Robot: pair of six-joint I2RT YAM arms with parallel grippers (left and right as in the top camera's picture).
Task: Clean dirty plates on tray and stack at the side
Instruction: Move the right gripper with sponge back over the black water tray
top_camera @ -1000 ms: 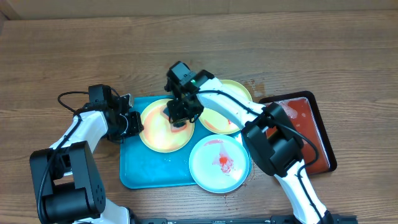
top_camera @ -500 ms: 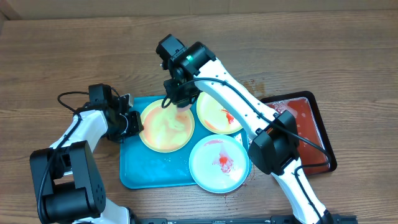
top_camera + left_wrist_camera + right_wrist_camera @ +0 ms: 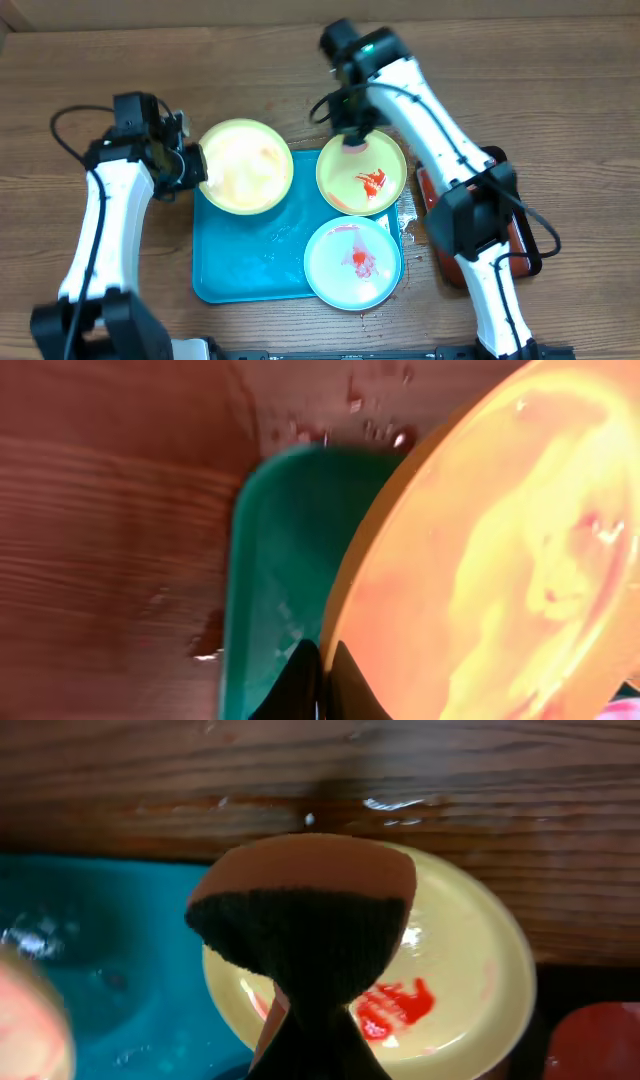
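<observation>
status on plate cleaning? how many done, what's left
Done: one yellow plate looks wiped, no red blob, only a faint film. In hand: the left tool grips its rim, holding it over the tray corner and the table; the right tool holds a sponge over the yellow-green plate. Left: that plate and the pale blue plate show red sauce; no stack on the table yet.

Pale blue plate [image 3: 353, 262] on tray [image 3: 240, 262]

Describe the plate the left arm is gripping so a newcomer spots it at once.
Find the teal tray. The held plate overhangs its top-left corner in the overhead view, rim pinched by the left end effector. Unlike the yellow plate and blue plate, it has no red blob.
</observation>
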